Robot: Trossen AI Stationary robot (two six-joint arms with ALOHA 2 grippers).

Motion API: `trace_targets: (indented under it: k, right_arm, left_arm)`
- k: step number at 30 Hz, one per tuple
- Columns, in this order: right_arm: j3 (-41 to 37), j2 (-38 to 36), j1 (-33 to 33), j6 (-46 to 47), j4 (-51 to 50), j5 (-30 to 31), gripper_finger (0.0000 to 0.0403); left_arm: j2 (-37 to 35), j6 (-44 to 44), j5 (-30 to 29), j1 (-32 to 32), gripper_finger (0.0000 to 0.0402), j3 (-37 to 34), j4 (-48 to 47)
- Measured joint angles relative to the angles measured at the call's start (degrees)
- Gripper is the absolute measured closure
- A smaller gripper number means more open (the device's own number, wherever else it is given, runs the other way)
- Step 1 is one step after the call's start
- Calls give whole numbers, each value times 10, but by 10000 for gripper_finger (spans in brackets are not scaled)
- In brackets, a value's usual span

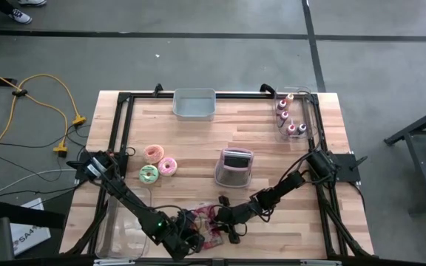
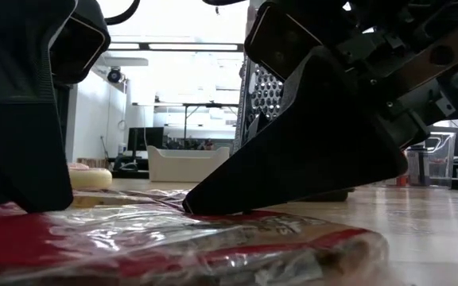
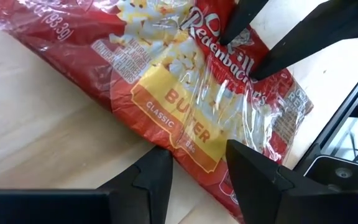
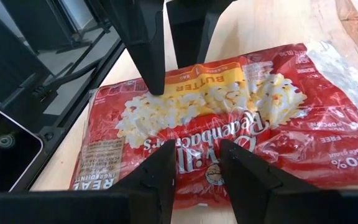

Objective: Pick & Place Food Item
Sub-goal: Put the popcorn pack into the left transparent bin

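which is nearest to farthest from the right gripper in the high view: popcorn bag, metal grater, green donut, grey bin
From the right gripper, at the table's front edge:
1. popcorn bag, right under the fingertips.
2. metal grater, just behind it, mid-table.
3. green donut, off toward the left arm's side.
4. grey bin, at the far edge.

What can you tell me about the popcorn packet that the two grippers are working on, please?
The popcorn packet is a flat red pack in clear crinkled wrap, with a yellow "Butter" band and popcorn artwork. It lies flat on the wooden table near its front edge. The left gripper and right gripper meet it from opposite ends, fingertips on the wrap.
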Motion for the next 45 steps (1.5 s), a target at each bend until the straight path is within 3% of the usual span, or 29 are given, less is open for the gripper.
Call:
trace_targets:
  k: [12, 45]
  right_arm:
    - [0, 0, 0, 2, 0, 1, 289]
    - [0, 0, 0, 2, 9, -4, 289]
  left_arm:
    - [0, 31, -59, -1, 256, -1, 32]
    - [-1, 99, -75, 1, 257, 1, 92]
